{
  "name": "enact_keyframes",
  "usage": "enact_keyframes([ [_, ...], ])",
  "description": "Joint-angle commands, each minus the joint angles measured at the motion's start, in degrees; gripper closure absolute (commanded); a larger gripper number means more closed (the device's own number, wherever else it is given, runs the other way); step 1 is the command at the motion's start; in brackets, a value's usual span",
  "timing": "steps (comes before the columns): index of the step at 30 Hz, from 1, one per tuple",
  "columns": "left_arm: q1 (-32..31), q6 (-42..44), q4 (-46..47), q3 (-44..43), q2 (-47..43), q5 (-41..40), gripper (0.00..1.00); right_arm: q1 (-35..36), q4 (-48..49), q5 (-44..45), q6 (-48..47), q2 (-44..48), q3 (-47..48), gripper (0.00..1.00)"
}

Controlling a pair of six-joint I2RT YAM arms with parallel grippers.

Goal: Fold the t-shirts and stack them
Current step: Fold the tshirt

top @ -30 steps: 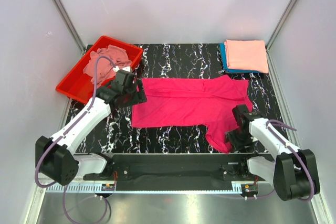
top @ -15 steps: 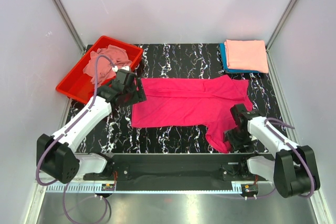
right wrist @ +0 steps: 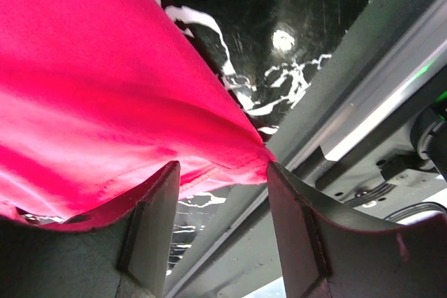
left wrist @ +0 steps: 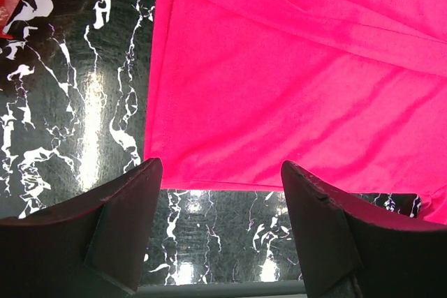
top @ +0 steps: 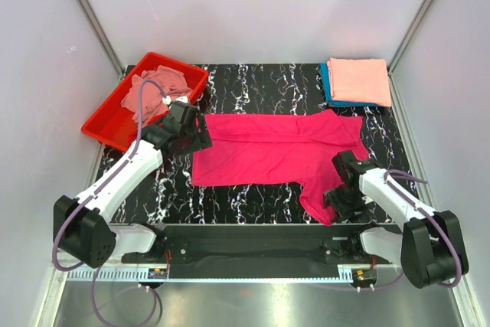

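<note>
We see the hot pink t-shirt (top: 268, 151) spread flat across the middle of the black marbled table (top: 253, 82), one sleeve reaching toward the near right edge. Our left gripper (left wrist: 218, 169) hangs over the shirt's left edge, its fingers (left wrist: 126, 200) wide apart and holding nothing. Our right gripper (right wrist: 222, 169) sits low at the tip of that near sleeve, fingers (right wrist: 150, 207) parted with the cloth showing between them, not pinched. At the far right corner a folded salmon tee (top: 358, 80) lies on a teal tee (top: 328, 89). Crumpled dusty pink tees (top: 153, 89) fill the red tray (top: 103, 124) at the far left.
</note>
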State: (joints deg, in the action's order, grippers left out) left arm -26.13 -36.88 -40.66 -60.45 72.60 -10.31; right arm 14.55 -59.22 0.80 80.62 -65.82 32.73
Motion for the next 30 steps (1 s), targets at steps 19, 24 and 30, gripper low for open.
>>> enact_keyframes([
  [19,0.2,-8.8,-5.2,-3.6,-1.8,-8.5,0.26,9.0,0.7,4.6,8.4,0.3,-1.2,0.4],
  [24,0.2,-19.2,-7.5,-0.5,-5.9,-10.7,0.31,9.4,-0.2,5.4,9.6,-1.6,-0.2,0.48],
  [30,-1.1,-30.1,-15.4,1.6,-7.4,-9.4,0.38,9.8,-0.4,6.1,8.2,0.0,0.0,1.0],
])
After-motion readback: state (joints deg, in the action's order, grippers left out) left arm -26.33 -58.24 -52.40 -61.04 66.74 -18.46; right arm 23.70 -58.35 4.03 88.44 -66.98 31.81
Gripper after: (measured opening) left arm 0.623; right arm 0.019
